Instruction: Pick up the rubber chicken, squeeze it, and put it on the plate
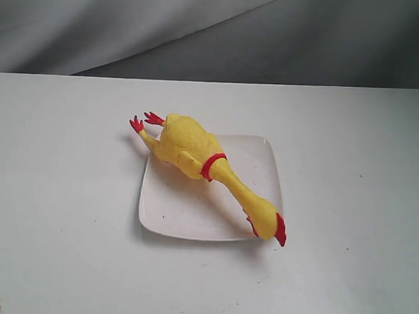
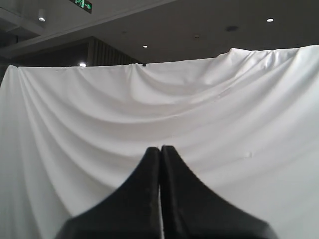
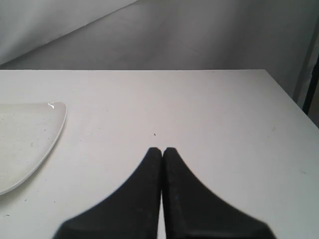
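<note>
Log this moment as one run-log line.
rubber chicken: lying diagonally across plate | left gripper: jaws shut, empty | right gripper: jaws shut, empty | status: chicken placed

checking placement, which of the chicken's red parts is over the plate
The red collar ring, lying over the plate. The red feet stick out past its far left corner and the red comb overhangs its near rim.

Right wrist view: plate [image 3: 25, 142] cut by edge; exterior: rubber chicken [image 1: 187, 146] hides plate's far-left corner.
</note>
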### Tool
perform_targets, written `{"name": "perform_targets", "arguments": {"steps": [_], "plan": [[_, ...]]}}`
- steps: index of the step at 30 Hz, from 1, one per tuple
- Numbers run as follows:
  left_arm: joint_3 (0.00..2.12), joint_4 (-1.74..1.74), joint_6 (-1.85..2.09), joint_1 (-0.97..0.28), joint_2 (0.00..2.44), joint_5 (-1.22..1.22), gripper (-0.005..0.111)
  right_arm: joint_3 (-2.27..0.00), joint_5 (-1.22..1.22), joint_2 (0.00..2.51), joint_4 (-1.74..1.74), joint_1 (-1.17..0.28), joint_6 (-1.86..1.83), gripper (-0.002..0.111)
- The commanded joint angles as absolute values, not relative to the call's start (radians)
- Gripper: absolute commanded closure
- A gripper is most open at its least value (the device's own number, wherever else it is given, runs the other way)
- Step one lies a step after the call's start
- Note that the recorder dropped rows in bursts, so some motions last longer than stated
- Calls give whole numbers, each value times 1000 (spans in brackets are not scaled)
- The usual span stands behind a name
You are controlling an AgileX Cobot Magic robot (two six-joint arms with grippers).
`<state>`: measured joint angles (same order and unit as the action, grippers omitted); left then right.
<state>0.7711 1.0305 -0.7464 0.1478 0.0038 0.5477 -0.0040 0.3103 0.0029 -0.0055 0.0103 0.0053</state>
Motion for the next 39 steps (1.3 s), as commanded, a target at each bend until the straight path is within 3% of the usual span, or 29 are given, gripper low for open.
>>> {"name": "perform_targets", "arguments": {"steps": [1,10,20,39], "plan": [[775,1036,-749,154,0,547,106,0,308,0,-15,13,10,108],[761,613,-746,152,0,544,106,0,308,0,-15,13,8,108],[536,230,-370,152,0,330,106,0,308,0,-15,13,8,108],[104,-17,-40,152,0,91,106,0,308,0,-15,13,8,108]]}}
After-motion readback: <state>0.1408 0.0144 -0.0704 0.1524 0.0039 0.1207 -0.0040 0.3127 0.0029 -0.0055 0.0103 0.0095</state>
